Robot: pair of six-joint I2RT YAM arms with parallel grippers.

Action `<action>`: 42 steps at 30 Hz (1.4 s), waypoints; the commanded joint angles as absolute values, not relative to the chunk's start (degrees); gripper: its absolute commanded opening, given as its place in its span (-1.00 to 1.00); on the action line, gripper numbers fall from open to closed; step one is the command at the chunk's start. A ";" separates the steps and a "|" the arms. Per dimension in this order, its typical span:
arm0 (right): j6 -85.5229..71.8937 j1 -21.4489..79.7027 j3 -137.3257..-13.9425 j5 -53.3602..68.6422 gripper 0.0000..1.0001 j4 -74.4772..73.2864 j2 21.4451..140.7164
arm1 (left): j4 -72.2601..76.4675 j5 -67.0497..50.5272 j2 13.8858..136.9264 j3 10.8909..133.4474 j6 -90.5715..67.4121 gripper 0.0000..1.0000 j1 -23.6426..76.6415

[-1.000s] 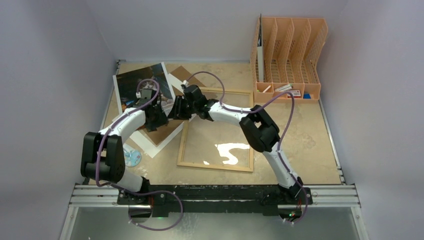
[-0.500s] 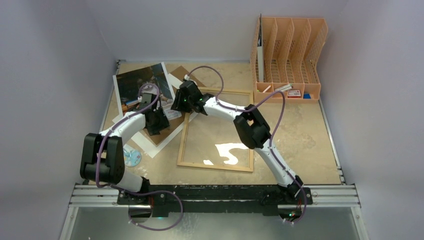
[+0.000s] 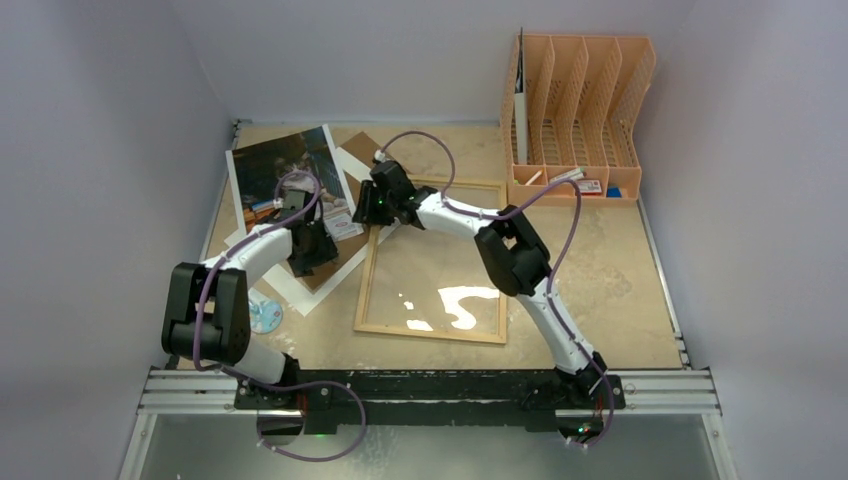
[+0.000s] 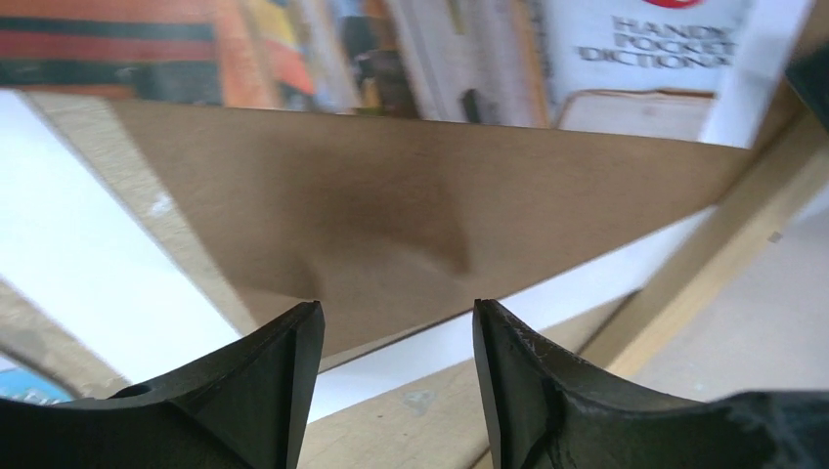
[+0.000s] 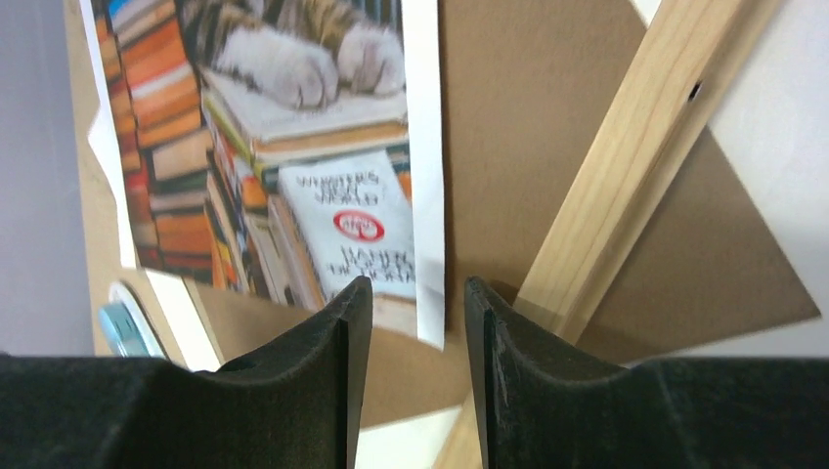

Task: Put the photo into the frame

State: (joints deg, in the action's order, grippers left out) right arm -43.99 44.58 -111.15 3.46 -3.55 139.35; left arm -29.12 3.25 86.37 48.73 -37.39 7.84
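Left claw: jaws apart, empty, fibreboard backing just ahead.

Right claw: jaws part-open, gripping nothing. The photo lies ahead-left, its near corner showing in the gap and its long axis running away from you. Your right arm looks nearer. Tabby paws, stacked books, white margin.

Frame is ahead-right.

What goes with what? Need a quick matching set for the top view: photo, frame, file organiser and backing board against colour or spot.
Things:
1. photo
2. frame
3. file organiser
4. backing board

Descriptions:
A. orange, far right corner
B. brown, partly under the photo
C. light wood, flat at mid-table
D. cat print, far left

Pairs: 1-D; 2-C; 3-A; 4-B
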 commanded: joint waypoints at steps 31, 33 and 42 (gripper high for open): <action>-76.05 61.59 -105.00 -9.86 0.03 -18.11 131.54 | -37.68 14.52 92.16 50.52 -38.70 -0.39 -2.97; -77.61 61.61 -105.64 -12.65 0.04 -20.09 131.81 | -37.37 15.27 92.24 49.93 -38.62 -0.40 -2.98; -82.25 61.34 -109.49 -17.31 0.08 -28.48 136.39 | -37.09 15.56 91.76 49.11 -37.67 -0.41 -2.97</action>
